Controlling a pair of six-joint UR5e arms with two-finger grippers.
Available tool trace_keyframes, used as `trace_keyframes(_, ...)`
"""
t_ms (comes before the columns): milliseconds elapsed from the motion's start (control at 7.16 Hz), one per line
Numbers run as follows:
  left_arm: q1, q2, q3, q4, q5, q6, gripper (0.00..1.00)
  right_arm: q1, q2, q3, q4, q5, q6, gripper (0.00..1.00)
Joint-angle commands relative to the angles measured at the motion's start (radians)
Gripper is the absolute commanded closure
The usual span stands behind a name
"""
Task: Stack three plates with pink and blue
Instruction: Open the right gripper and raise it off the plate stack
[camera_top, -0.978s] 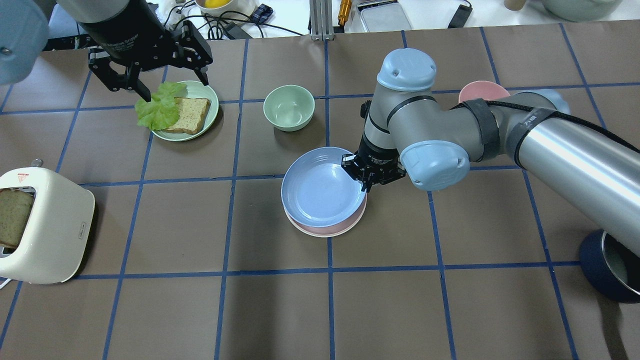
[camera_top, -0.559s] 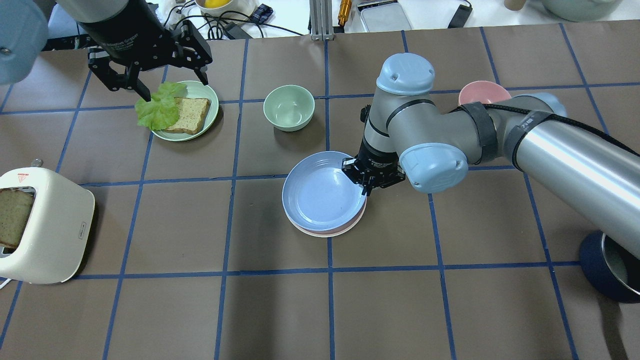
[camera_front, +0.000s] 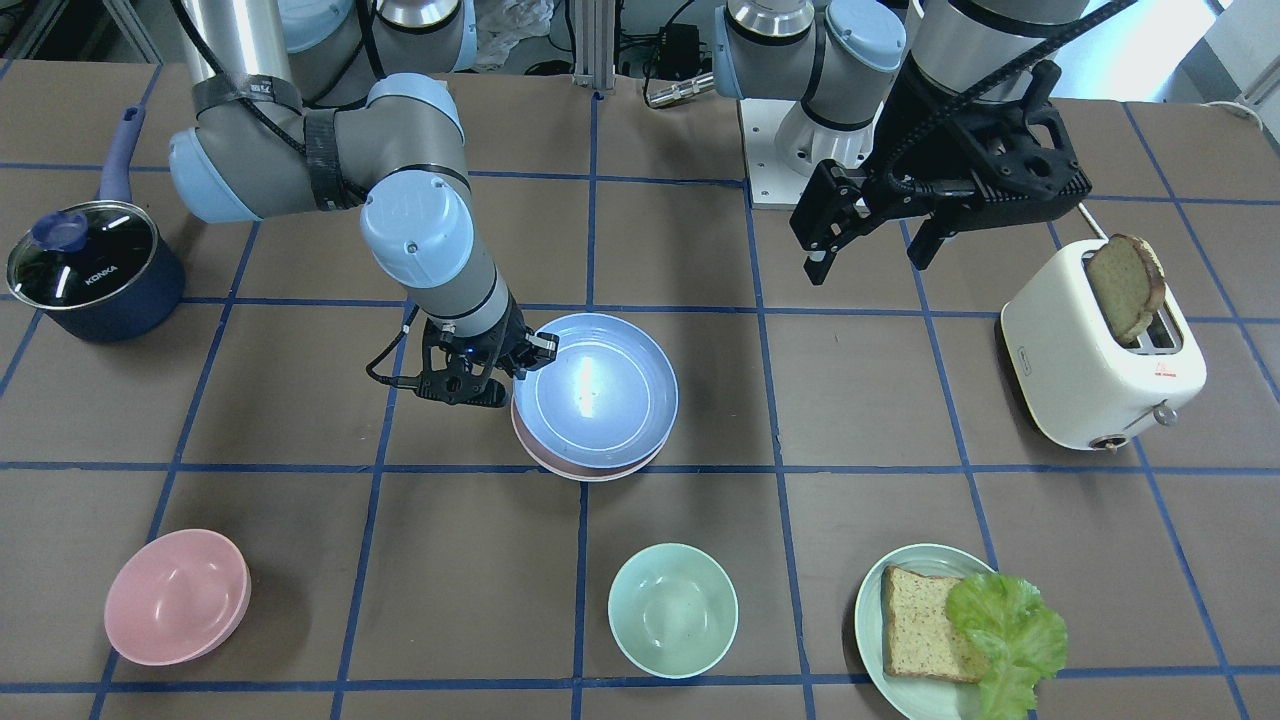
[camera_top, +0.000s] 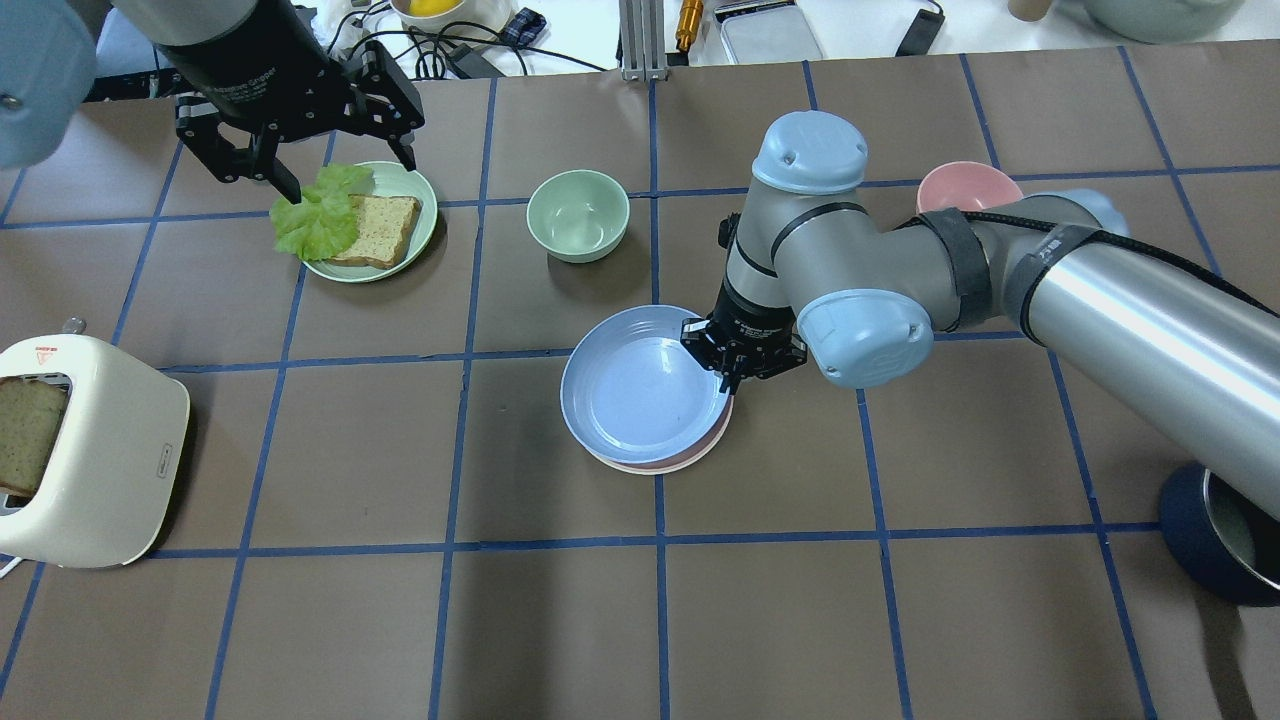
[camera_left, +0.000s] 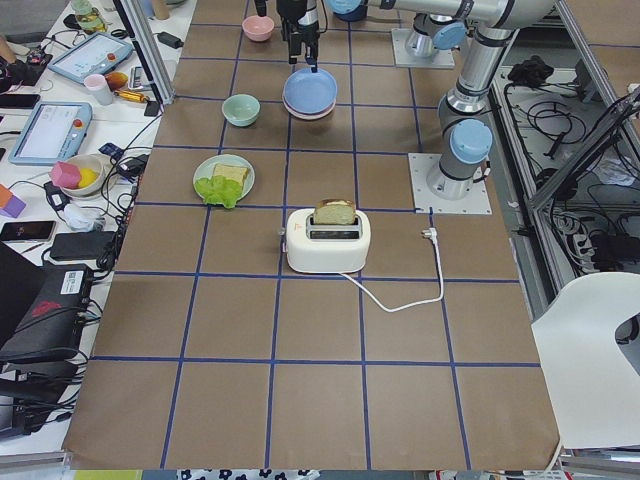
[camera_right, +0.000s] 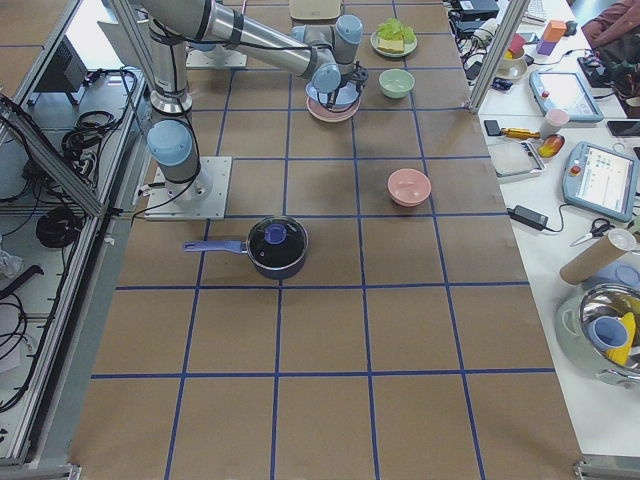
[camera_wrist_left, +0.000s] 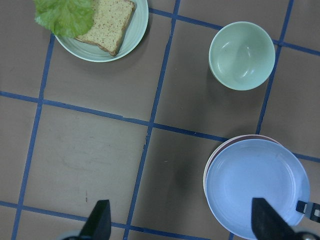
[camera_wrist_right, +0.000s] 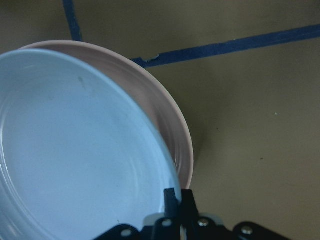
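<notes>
My right gripper (camera_top: 728, 378) is shut on the right rim of the light blue plate (camera_top: 640, 395), which sits tilted over the pale pink plate (camera_top: 700, 450) near the table's middle. In the right wrist view, the gripper (camera_wrist_right: 177, 200) pinches the blue plate (camera_wrist_right: 75, 150) and the pink plate (camera_wrist_right: 165, 120) shows just beyond it. I cannot tell if the cream-white plate is under the pink one. My left gripper (camera_top: 350, 170) is open and empty, high at the far left.
A mint plate with bread and lettuce (camera_top: 425, 215) lies below the left gripper. A mint bowl (camera_top: 578, 215) stands behind the stack. A pink bowl (camera_top: 968, 183) is at the far right. A toaster (camera_top: 85, 450) is at the left edge, a navy pot (camera_top: 1215, 540) at the right.
My right gripper has lowered the blue plate closer onto the pink plate, so less pink rim shows. The left arm has not moved.
</notes>
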Motion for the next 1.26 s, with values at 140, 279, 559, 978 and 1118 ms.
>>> trace_keyframes(140,0.000,0.000,0.000,0.000,0.000,0.000,0.00,0.000,0.004,0.017,-0.024,0.001,-0.007,1.00)
trace_keyframes(279,0.000,0.000,0.001,0.000,-0.002,0.000,0.00,0.000,0.006,0.015,-0.024,0.001,-0.007,1.00)
trace_keyframes(559,0.000,0.000,0.001,0.000,-0.002,0.000,0.00,0.000,0.017,0.015,-0.042,0.003,-0.004,1.00)
trace_keyframes(978,0.000,0.002,0.001,0.000,0.001,0.002,0.00,-0.002,0.017,0.014,-0.043,0.001,-0.007,0.75)
trace_keyframes(1118,0.000,0.000,0.001,0.000,0.001,0.003,0.00,-0.003,0.017,0.012,-0.044,0.001,-0.009,0.57)
